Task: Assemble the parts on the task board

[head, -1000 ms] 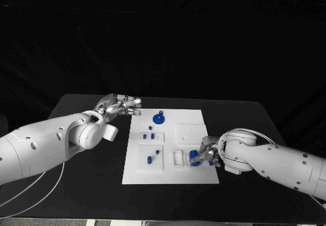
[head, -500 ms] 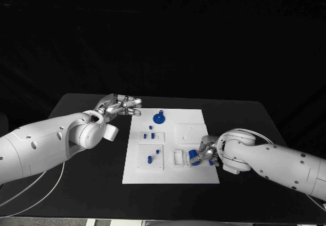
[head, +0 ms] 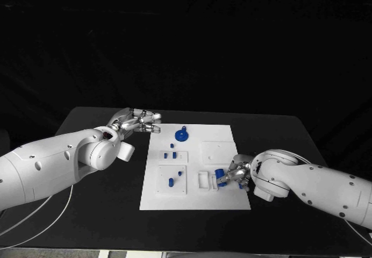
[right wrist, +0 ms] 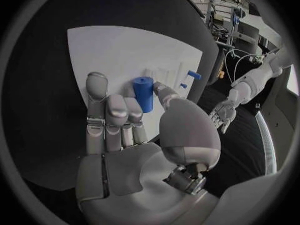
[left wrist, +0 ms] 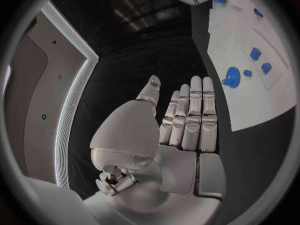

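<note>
Blue cylinder (right wrist: 143, 93) upright, pinched in right hand (head: 238, 175) at lower right of task board (head: 224, 200); left hand (head: 140, 121) flat, empty, upper left.

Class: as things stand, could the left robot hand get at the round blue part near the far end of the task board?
Probably yes. The left robot hand is open beside the task board, holding nothing, and nothing lies between it and the round blue part.

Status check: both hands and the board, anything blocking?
Right hand holds a blue cylinder over the task board. Left hand open, off the board's far left corner. Nothing blocking.
</note>
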Robot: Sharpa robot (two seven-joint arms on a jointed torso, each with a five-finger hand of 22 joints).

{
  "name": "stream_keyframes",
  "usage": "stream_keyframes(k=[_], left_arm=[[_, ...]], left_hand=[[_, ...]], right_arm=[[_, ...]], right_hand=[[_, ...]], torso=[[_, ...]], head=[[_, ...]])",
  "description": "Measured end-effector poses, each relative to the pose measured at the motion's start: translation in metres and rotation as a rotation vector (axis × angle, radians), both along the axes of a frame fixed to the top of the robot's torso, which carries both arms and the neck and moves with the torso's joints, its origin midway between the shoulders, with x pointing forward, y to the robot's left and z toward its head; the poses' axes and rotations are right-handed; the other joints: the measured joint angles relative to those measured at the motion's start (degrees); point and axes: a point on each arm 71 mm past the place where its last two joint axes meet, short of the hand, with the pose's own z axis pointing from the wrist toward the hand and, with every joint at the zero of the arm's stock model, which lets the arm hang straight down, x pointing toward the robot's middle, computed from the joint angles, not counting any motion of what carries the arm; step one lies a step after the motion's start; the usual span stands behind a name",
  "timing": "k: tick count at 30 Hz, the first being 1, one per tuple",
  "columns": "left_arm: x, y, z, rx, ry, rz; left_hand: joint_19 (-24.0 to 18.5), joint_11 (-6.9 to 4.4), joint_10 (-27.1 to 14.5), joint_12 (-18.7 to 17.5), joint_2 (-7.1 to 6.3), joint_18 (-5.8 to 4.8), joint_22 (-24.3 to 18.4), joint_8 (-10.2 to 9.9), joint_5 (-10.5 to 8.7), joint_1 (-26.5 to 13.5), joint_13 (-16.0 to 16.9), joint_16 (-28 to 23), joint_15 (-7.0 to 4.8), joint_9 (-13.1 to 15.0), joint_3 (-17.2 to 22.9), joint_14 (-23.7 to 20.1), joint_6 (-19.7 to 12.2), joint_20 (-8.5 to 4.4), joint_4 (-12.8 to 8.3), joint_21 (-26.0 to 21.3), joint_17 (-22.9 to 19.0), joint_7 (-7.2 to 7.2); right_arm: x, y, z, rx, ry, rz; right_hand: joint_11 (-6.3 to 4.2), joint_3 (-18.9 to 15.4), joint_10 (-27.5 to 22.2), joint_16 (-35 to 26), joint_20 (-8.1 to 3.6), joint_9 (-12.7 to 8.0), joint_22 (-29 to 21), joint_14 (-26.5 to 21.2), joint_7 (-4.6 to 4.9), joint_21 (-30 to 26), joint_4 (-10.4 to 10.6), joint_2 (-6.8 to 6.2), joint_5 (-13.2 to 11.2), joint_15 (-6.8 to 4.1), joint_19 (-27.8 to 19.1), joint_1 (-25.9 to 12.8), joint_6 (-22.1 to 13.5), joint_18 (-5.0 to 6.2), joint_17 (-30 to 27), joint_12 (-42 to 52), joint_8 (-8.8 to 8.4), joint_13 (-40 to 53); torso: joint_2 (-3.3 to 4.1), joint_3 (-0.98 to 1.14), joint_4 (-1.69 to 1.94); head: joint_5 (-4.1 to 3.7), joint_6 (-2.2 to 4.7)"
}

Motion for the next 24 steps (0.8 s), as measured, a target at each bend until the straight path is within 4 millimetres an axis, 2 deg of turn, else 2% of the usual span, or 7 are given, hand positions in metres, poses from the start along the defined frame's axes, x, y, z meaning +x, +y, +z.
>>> stream_keyframes(k=[1,2,3,5,9,13,24], left_arm=[[0.000,0.000,0.000,0.000,0.000,0.000],[0.000,0.000,0.000,0.000,0.001,0.000],[0.000,0.000,0.000,0.000,0.001,-0.001],[0.000,0.000,0.000,0.000,0.002,-0.001],[0.000,0.000,0.000,0.000,0.003,-0.002],[0.000,0.000,0.000,0.000,0.004,-0.003],[0.000,0.000,-0.001,0.000,0.008,-0.007]], left_hand=[[0.0,0.00,0.0,0.0,0.00,0.00,0.0,0.0,0.00,0.0,0.0,0.0,0.00,0.0,0.0,0.0,0.0,0.00,0.0,0.0,0.0,0.00],[0.0,0.00,0.0,0.0,0.00,0.00,0.0,0.0,0.00,0.0,0.0,0.0,0.00,0.0,0.0,0.0,0.0,0.00,0.0,0.0,0.0,0.00],[0.0,0.00,0.0,0.0,0.00,0.00,0.0,0.0,0.00,0.0,0.0,0.0,0.00,0.0,0.0,0.0,0.0,0.00,0.0,0.0,0.0,0.00],[0.0,0.00,0.0,0.0,0.00,0.00,-0.1,0.0,0.00,0.0,0.0,0.0,0.00,0.0,0.0,0.0,0.0,0.00,0.0,0.0,0.0,0.00],[0.0,0.00,0.0,0.0,0.00,0.00,-0.2,0.0,0.00,0.0,0.0,0.0,0.00,0.0,0.0,0.0,0.0,0.00,0.0,0.0,0.0,0.00],[0.0,0.00,0.0,0.0,0.00,0.00,-0.2,0.0,0.00,0.0,0.0,0.0,0.00,0.0,0.0,0.0,0.0,0.00,0.0,0.0,0.1,0.00],[0.0,0.00,0.0,0.0,0.00,0.00,-0.2,0.0,0.00,0.0,0.0,0.0,0.00,0.0,0.0,0.0,0.0,0.00,0.0,0.0,0.0,0.00]], right_arm=[[-0.001,0.000,0.001,0.012,0.002,-0.008],[-0.001,0.000,0.001,0.025,0.004,-0.015],[-0.002,0.001,0.002,0.041,0.008,-0.026],[-0.003,0.001,0.002,0.063,0.013,-0.043],[-0.005,0.002,0.006,0.112,0.011,-0.074],[-0.006,0.004,0.009,0.144,0.001,-0.096],[-0.009,0.016,0.013,0.203,0.005,-0.108]], right_hand=[[0.00,1.7,0.0,0.0,0.00,-2.2,0.1,0.0,0.12,0.0,-1.7,-0.49,0.3,0.00,0.0,-0.5,0.1,0.01,0.0,0.0,-0.18,0.0],[0.04,2.8,-0.1,-0.1,0.01,-3.3,0.1,0.0,0.14,0.0,-2.8,-0.99,0.3,0.00,0.0,-1.0,0.1,0.02,-0.1,-0.3,-0.33,-0.1],[-0.05,2.9,-0.3,-0.3,0.02,-3.6,0.1,0.0,0.14,0.0,-2.9,-1.32,0.7,0.01,0.0,-1.3,0.1,0.07,-0.1,-0.6,-0.33,-0.2],[-0.14,0.2,-0.3,-0.3,0.08,-3.5,0.1,0.0,-0.07,0.0,-1.9,-1.64,1.9,0.00,-0.1,-1.7,0.3,0.10,-0.3,-0.7,0.07,-0.5],[-0.34,-4.5,-0.1,-0.5,0.09,-3.3,0.1,0.0,-0.08,0.0,0.1,-1.49,2.5,0.00,-0.1,-0.7,0.3,0.30,-0.4,-0.7,0.35,-0.6],[-0.34,-6.0,-0.1,-0.5,0.09,-3.3,0.3,0.0,-0.14,0.2,1.5,-1.81,2.8,0.00,-0.1,0.0,0.8,0.46,-0.4,-0.7,0.36,-0.7],[-0.33,-7.4,-0.1,-0.7,0.09,-3.3,0.5,0.0,-0.15,0.6,2.2,-1.43,2.7,0.00,-0.1,0.4,0.8,0.48,-0.5,-0.9,0.35,-0.9]], torso=[[0.01,0.00,0.00],[0.01,-0.01,0.00],[0.02,-0.01,0.01],[0.02,-0.02,0.02],[0.02,-0.02,0.03],[0.02,-0.08,0.08],[0.02,-0.09,0.09]], head=[[-0.03,0.00],[-0.07,0.00],[-0.09,-0.01],[-0.18,-0.03],[-0.19,-0.03],[-0.16,-0.02],[-0.16,-0.10]])
